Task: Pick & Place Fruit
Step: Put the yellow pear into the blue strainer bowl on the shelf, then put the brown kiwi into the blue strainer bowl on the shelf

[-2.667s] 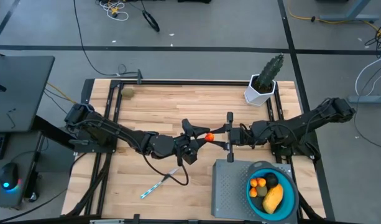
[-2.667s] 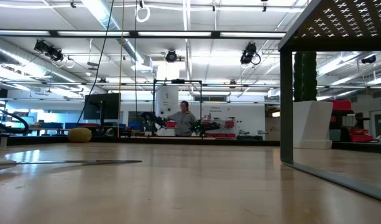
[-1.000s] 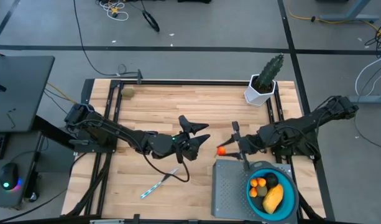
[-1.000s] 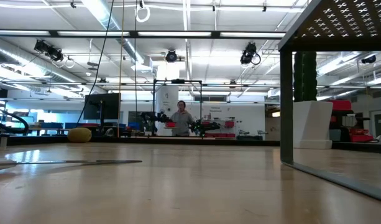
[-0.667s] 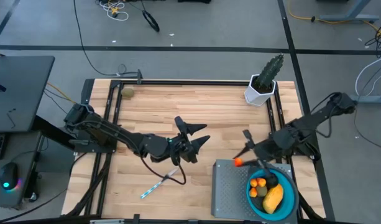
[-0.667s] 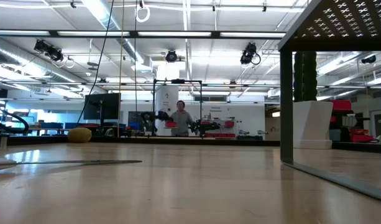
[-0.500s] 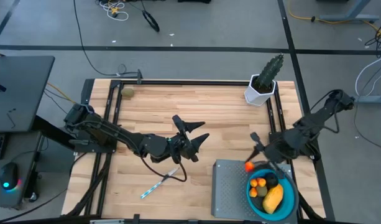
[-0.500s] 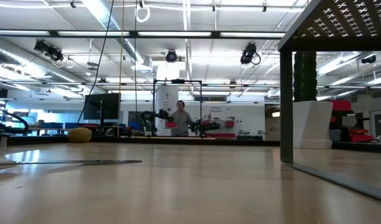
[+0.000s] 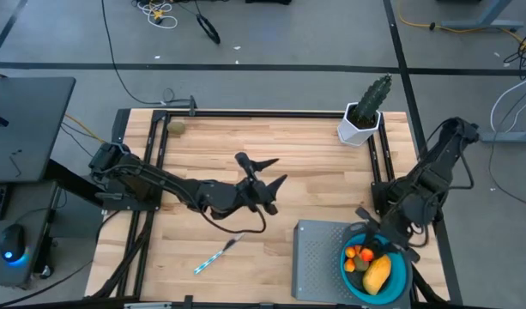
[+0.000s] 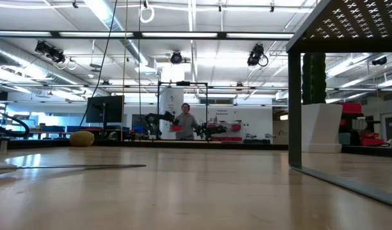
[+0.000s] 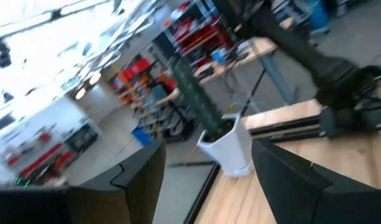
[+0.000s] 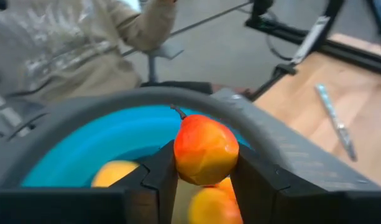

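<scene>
1. We are at the placing step: the right gripper (image 9: pixel 371 243) hangs over the far part of the blue bowl (image 9: pixel 403 276), and in the right wrist view its two fingers (image 12: pixel 154 179) are closed on a small orange-red fruit (image 12: pixel 204 152) held just above the bowl's opening.
2. The rest of the fruit already lies in the bowl: the yellow oblong piece (image 9: pixel 377 275), some tiny orange-red ones (image 9: pixel 359 254) and a dark piece partly hidden under the gripper.
3. We judge the next move to be a short drop: part the fingers so the fruit falls among the others, then lift the arm clear.
4. The left gripper (image 9: pixel 261 179) waits over the middle of the wooden table (image 9: pixel 202 142), fingers spread wide and holding nothing.
5. For edges, the bowl sits on a grey perforated mat (image 9: pixel 318 262) at the table's near right corner, so a release too far toward the mat side could send the fruit rolling off the rim.
6. There is open room: the cactus in its white pot (image 9: pixel 364 113) stands well apart at the far edge, the white-and-blue stick (image 9: pixel 214 256) lies near the left arm, and the two arms are well apart.
</scene>
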`<action>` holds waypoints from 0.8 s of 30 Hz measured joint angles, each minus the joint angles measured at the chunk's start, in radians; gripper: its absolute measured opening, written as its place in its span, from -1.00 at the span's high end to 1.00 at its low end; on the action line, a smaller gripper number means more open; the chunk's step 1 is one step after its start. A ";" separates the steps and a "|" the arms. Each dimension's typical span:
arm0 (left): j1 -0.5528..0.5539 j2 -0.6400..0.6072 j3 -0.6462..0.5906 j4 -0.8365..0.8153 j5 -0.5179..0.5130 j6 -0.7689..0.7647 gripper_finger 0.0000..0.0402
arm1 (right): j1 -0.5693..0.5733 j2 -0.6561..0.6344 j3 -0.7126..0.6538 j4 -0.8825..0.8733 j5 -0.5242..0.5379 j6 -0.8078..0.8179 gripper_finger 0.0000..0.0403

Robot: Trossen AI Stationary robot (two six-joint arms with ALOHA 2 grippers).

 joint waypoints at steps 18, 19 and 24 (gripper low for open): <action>0.169 -0.044 -0.001 -0.529 0.074 -0.636 -0.23 | 0.086 0.044 0.000 0.012 0.054 0.042 -0.50; 0.187 -0.044 -0.001 -0.585 0.074 -0.677 -0.23 | 0.086 0.044 0.000 0.016 0.067 0.040 -0.51; 0.261 -0.044 -0.002 -0.872 0.049 -0.902 -0.23 | 0.085 0.043 0.000 0.059 0.224 -0.087 -0.51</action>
